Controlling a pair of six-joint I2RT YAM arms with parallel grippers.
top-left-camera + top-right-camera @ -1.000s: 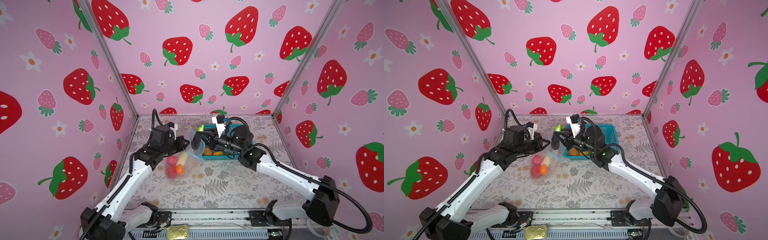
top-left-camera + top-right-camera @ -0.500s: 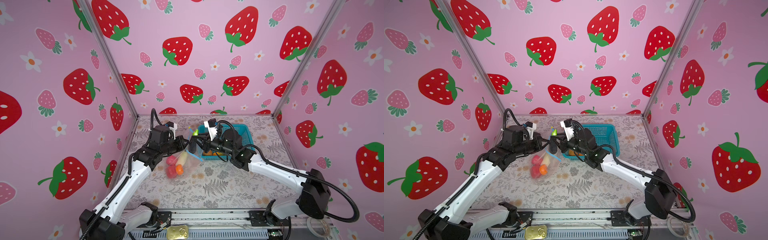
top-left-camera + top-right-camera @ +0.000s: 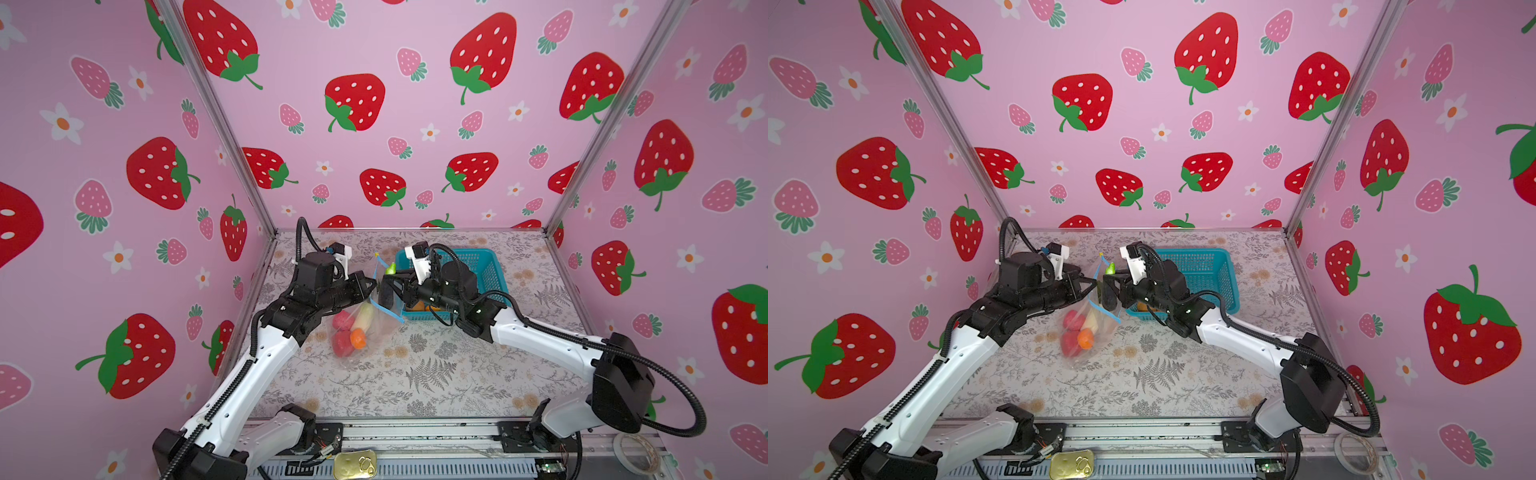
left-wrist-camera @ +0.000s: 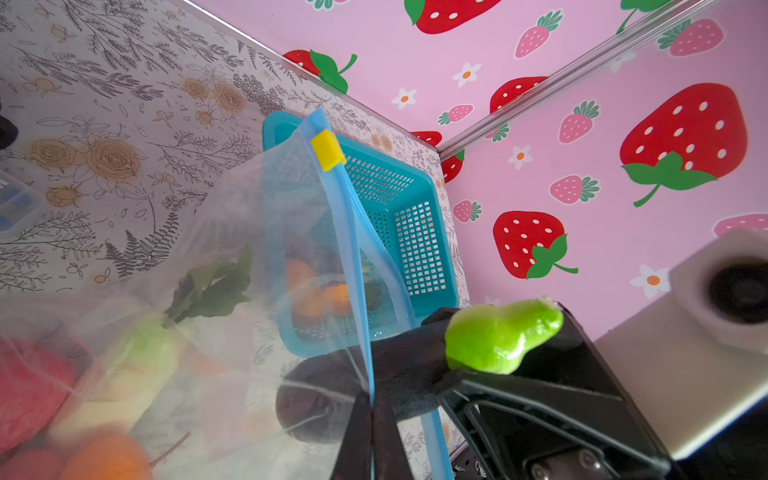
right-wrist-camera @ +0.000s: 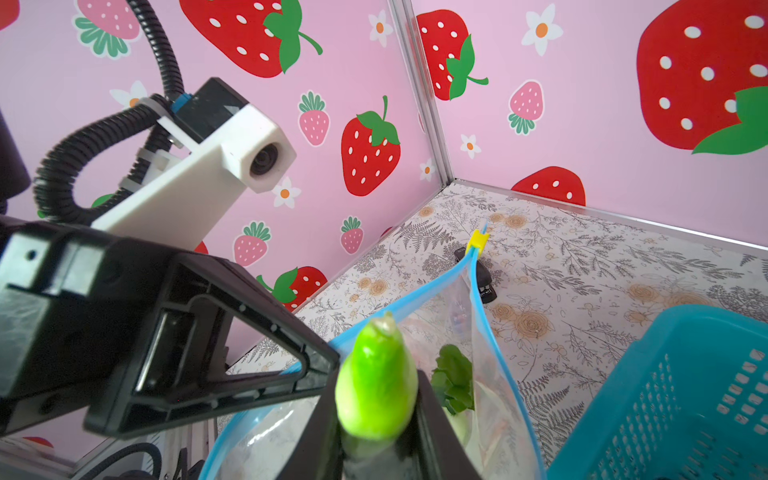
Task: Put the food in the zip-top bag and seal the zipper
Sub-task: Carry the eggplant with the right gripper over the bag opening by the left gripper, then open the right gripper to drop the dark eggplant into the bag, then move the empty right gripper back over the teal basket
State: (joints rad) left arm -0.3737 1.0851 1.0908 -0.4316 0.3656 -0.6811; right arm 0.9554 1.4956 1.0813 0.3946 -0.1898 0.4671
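Note:
The zip-top bag (image 3: pixel 376 332) lies on the floral table left of the basket, holding two red lumps (image 3: pixel 343 332), an orange (image 3: pixel 358 338) and a white radish (image 3: pixel 365 313). My left gripper (image 4: pixel 372 415) is shut on one side of the blue zipper (image 4: pixel 353 232), lifting the mouth open; the yellow slider (image 4: pixel 327 149) sits at the strip's far end. My right gripper (image 5: pixel 376 415) is shut on the dark eggplant (image 4: pixel 316 399), green cap (image 5: pixel 376 382) up. The eggplant stands between the two zipper strips, its dark end inside the mouth. In both top views the grippers meet tip to tip (image 3: pixel 380 286) (image 3: pixel 1100 286).
The teal basket (image 3: pixel 478 266) (image 3: pixel 1200 266) stands just right of the bag, with orange pieces (image 3: pixel 419 306) inside. A small black object (image 5: pixel 482 282) lies on the table beyond the slider. A tin can (image 3: pixel 355 465) and a tape roll (image 3: pixel 636 453) sit on the front rail.
My right gripper has lowered the eggplant at the bag's open mouth. The left gripper has kept its hold on the zipper edge.

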